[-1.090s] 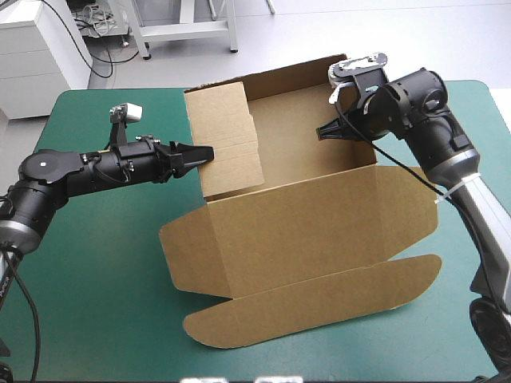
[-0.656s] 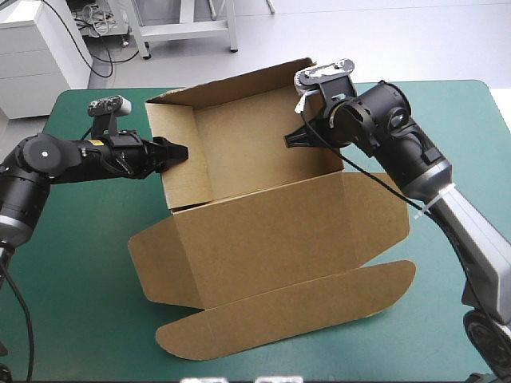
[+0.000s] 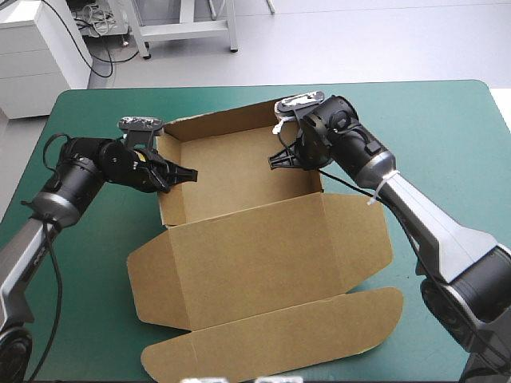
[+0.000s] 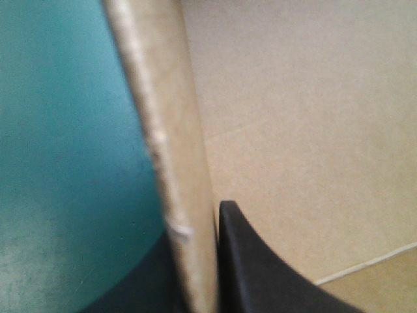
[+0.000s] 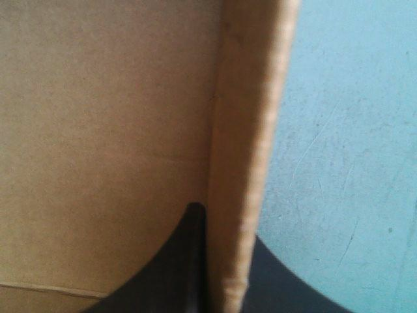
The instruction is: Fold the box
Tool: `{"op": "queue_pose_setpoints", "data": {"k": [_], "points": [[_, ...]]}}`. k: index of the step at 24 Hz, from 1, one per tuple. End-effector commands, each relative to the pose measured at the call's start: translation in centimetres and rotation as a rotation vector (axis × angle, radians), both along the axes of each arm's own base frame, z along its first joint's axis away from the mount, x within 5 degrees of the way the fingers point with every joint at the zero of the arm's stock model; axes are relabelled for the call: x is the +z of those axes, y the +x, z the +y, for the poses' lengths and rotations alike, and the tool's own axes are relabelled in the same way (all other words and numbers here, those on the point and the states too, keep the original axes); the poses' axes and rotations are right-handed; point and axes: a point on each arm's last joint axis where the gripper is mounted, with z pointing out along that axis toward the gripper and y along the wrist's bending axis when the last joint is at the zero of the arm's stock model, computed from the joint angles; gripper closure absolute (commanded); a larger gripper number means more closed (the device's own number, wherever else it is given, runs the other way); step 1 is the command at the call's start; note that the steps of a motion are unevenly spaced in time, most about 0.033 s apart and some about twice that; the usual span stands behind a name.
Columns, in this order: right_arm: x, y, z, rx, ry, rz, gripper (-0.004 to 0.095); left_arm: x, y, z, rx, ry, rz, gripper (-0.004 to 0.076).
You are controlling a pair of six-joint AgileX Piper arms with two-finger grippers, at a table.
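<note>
Brown box as an open tray at mid-counter, its lid flat toward the near edge. The left gripper has its fingers clamped on the left wall. The right gripper likewise pinches the right wall, seemingly mid-length.

Beyond the far edge of the counter, which is wearing a teal-green cover, a pale grey floor is spreading under even light. A white cabinet is standing off the far left corner, a grey metal frame is standing near it, and loose cables are lying between them.
</note>
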Motion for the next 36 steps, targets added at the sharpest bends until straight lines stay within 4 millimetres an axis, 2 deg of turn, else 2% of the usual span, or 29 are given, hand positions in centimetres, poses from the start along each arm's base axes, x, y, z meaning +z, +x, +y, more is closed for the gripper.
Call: {"op": "queue_pose_setpoints", "data": {"k": [1, 6, 14, 19, 23, 28, 31, 32, 33, 34, 35, 36], "points": [[1.7, 0.0, 0.9, 0.054, 0.091, -0.090, 0.0924, 0.8, 0.6, -1.4, -0.044, -0.049, -0.045, 0.0731], [-1.7, 3.1, -0.3, 0.008, 0.070, -0.013, 0.0924, -2.3, 3.3, -2.2, -0.033, -0.034, 0.010, 0.0731], [-4.9, 6.6, -3.0, -0.033, 0.049, 0.027, 0.0924, -4.8, 5.5, -2.7, -0.015, -0.028, -0.006, 0.0731], [-7.4, 8.2, -3.5, -0.032, 0.024, 0.058, 0.0924, -7.1, 7.0, -2.9, -0.039, 0.047, 0.073, 0.0731], [-8.3, 8.7, -3.2, -0.015, 0.024, 0.051, 0.0924, -8.2, 7.7, -3.1, -0.046, 0.065, 0.124, 0.0731], [-8.1, 9.0, -3.1, -0.007, 0.040, 0.014, 0.0924, -8.2, 7.8, -3.0, -0.067, 0.094, 0.127, 0.0728], [-8.1, 8.9, -2.7, 0.034, 0.057, 0.022, 0.0908, -7.5, 7.8, -3.1, -0.096, 0.105, 0.129, 0.0636], [-8.1, 8.9, -2.6, 0.034, 0.076, 0.030, 0.0843, -7.0, 7.8, -3.1, -0.119, 0.112, 0.138, 0.0540], [-8.1, 8.8, -2.5, 0.036, 0.085, 0.034, 0.0797, -6.7, 7.8, -3.1, -0.124, 0.116, 0.140, 0.0493], [-8.0, 8.8, -2.5, 0.036, 0.091, 0.033, 0.0684, -6.2, 7.8, -3.1, -0.127, 0.117, 0.142, 0.0378], [-8.0, 8.8, -2.5, 0.036, 0.091, 0.033, 0.0639, -6.0, 7.9, -3.1, -0.128, 0.117, 0.143, 0.0343], [-7.8, 8.8, -2.5, 0.036, 0.092, 0.031, 0.0545, -5.4, 7.9, -3.1, -0.129, 0.116, 0.141, 0.0305]]}}
